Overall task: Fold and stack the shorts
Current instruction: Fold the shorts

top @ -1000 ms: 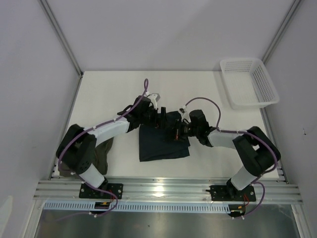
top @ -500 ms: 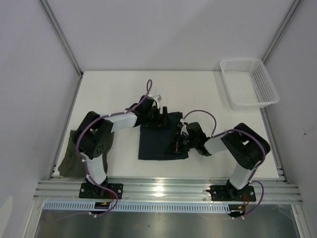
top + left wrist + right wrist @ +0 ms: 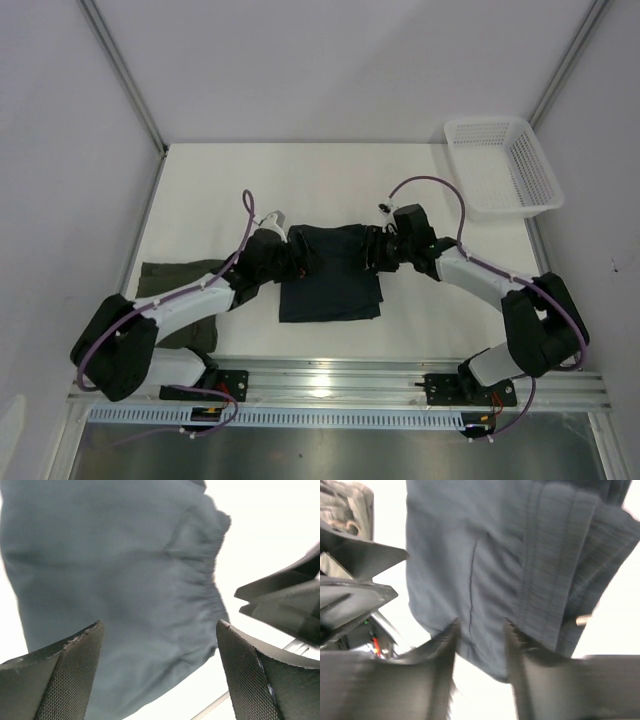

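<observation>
Two pairs of shorts lie on the bench [image 3: 220, 190]. The navy shorts [image 3: 330, 285] are folded at its middle and the olive shorts [image 3: 170, 275] are at the left edge, partly under the left arm [image 3: 190, 305]. One white basket [image 3: 500, 165] sits far right, seen only from overhead. The left wrist view shows the left tool [image 3: 159, 630] spread wide over the navy cloth, gripping nothing. The blurred right wrist view shows the right tool [image 3: 480, 625] partly parted, seemingly off the cloth.

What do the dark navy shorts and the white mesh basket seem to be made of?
The dark navy shorts look like soft matte cloth: the surface wrinkles and the waistband is gathered; the fibre cannot be told. The white mesh basket looks like rigid moulded plastic: an even grid of holes and a stiff rim.
</observation>
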Controlling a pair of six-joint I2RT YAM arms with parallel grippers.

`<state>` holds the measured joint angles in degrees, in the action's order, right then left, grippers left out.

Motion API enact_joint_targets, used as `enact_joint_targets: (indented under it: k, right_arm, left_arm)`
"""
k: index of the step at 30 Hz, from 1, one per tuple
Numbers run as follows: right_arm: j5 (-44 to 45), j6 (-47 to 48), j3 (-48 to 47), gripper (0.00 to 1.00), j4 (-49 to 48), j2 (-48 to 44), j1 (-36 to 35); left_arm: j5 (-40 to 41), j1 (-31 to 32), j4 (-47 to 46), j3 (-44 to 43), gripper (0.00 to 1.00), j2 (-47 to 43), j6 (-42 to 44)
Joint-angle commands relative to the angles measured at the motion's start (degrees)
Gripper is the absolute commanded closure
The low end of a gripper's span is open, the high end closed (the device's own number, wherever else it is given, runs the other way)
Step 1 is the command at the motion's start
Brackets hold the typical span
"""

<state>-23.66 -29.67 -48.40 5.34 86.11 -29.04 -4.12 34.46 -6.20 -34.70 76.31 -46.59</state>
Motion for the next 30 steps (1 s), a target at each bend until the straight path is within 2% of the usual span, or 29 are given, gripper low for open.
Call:
enact_joint_targets:
  k: [1, 2, 4, 5, 6, 10, 11, 13, 14, 16, 22, 26, 30]
  right_arm:
    - [2.73, -0.55, -1.0, 0.4, 7.13, -7.51, -3.12]
    - [4.57, -2.74, 1.01, 0.38, 7.66, -11.27, -4.09]
    - [10.28, -13.44, 5.31, 0.3, 6.01, -15.59, -7.16]
    - [12.04, -17.83, 10.9, 0.28, 4.08, -17.71, -8.65]
    - [14.06, -26.4, 13.48, 0.23, 0.41, -21.9, -10.41]
    - [34.86, -48.16, 20.36, 0.17, 1.77, -30.54, -23.75]
    - [45.53, -53.07, 20.71, 0.16, 3.86, -31.78, -30.31]
    - [53.51, -65.7, 19.41, 0.13, 11.6, -32.75, -35.63]
    - [58.15, -67.78, 18.88, 0.13, 12.84, -32.23, -38.78]
    - [60.22, -72.52, 18.17, 0.1, 15.05, -30.22, -40.48]
    - [60.75, -79.74, 20.28, 0.12, 2.84, -22.92, -42.85]
    - [63.2, -86.77, 20.37, 0.14, -4.35, -14.85, -44.7]
    - [66.28, -91.6, 16.94, 0.14, -3.33, -9.12, -46.55]
  left_arm:
    - [9.83, 2.37, -1.56, -2.02, 0.06, -6.95, -2.91]
    - [10.62, 2.28, 3.86, -5.61, 0.05, -7.05, -1.5]
    - [10.98, 1.49, 8.72, -11.4, 0.04, -6.44, 4.38]
    - [10.89, 1.05, 12.83, -13.01, 0.04, -5.57, 6.66]
    - [11.06, -0.08, 14.35, -16.86, 0.03, -5.39, 7.29]
    - [10.09, -2.9, 17.18, -18.21, 0.03, -7.58, 9.23]
    - [10.36, -3.34, 17.7, -18.21, 0.03, -8.37, 9.58]
    - [10.71, -3.96, 19.81, -17.95, 0.03, -10.74, 9.94]
    - [11.41, -3.96, 20.6, -17.95, 0.03, -11.53, 10.29]
    - [11.85, -4.14, 22.54, -17.25, 0.02, -13.64, 10.55]
    - [12.03, -4.14, 28.33, -16.11, 0.01, -19.08, 11.17]
    - [11.15, -4.14, 30.88, -14.44, 0.01, -22.87, 12.04]
    - [13.78, -4.22, 33.44, -14.08, 0.01, -26.12, 13.27]
